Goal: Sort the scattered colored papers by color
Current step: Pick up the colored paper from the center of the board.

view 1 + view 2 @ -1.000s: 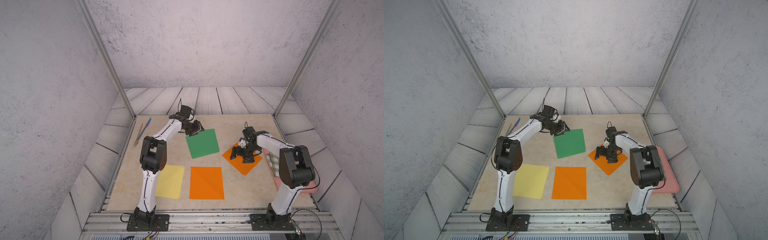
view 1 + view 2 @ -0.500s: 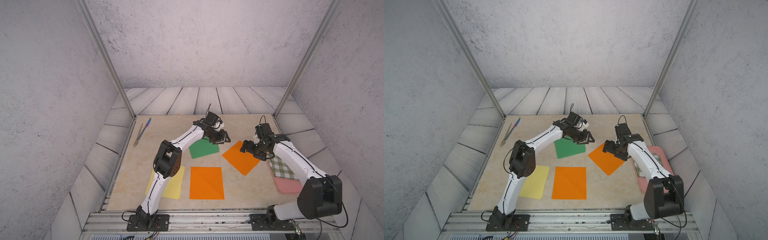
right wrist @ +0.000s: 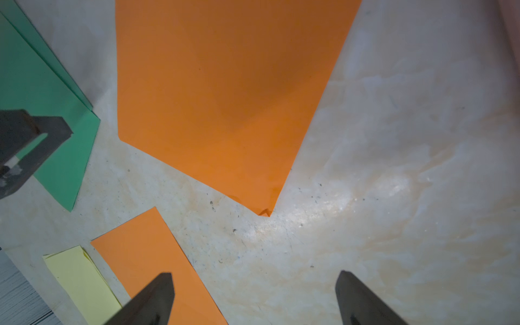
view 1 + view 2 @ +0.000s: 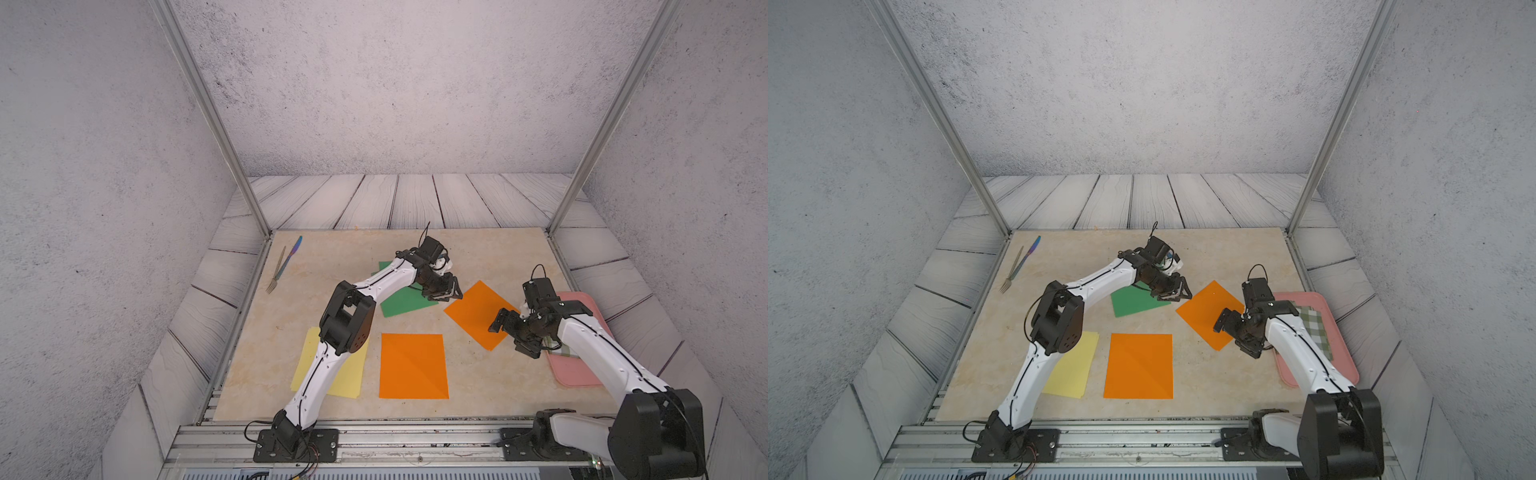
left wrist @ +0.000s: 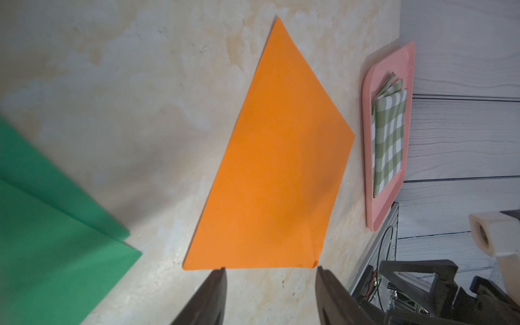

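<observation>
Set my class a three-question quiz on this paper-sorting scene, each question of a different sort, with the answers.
1. True or false: the left hand and the right hand are both open and hold nothing.
2. What lies in the pink tray? A) checked cloth B) fork C) yellow sheet
3. How many orange sheets lie on the table?
Key: 1 true; 2 A; 3 two.
</observation>
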You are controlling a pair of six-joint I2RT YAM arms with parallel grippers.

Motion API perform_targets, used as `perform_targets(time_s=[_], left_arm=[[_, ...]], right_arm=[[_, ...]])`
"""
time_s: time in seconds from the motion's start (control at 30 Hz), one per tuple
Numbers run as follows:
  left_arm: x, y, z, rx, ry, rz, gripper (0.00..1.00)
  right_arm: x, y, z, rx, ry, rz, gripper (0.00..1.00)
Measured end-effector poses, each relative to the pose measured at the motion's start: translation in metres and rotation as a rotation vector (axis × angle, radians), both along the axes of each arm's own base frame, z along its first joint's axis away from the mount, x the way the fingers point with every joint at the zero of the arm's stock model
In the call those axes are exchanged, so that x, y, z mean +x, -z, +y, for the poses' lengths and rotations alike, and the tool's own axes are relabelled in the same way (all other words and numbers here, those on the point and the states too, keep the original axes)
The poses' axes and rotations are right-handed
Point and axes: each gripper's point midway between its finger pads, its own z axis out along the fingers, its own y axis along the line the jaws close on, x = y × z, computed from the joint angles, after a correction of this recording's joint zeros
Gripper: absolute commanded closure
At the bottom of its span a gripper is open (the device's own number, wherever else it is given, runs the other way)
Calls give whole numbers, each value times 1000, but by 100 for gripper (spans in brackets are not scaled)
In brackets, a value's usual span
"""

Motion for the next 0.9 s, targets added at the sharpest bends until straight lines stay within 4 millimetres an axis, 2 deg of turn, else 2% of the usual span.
perform_targets(time_s=[0.07,0.17,0.53,0.7,0.8,0.9], left_arm=[[-1,13,1,18,2,14,44],[-2,20,2,30,4,25,44],[-2,17,-4,1,13,16,44],[-10,14,-12,-12,30,23,44],[-15,19,-19,-17,43,30,44],[-19,33,-21,-6,50,54,43]], right_arm=[[-5,4,1,10,7,12,6],[-10,8,1,18,15,24,6],[-12,16,4,47,34,33,5],[-11,16,3,47,36,27,5],[-10,17,4,48,38,25,5],[-11,21,3,48,40,27,5]])
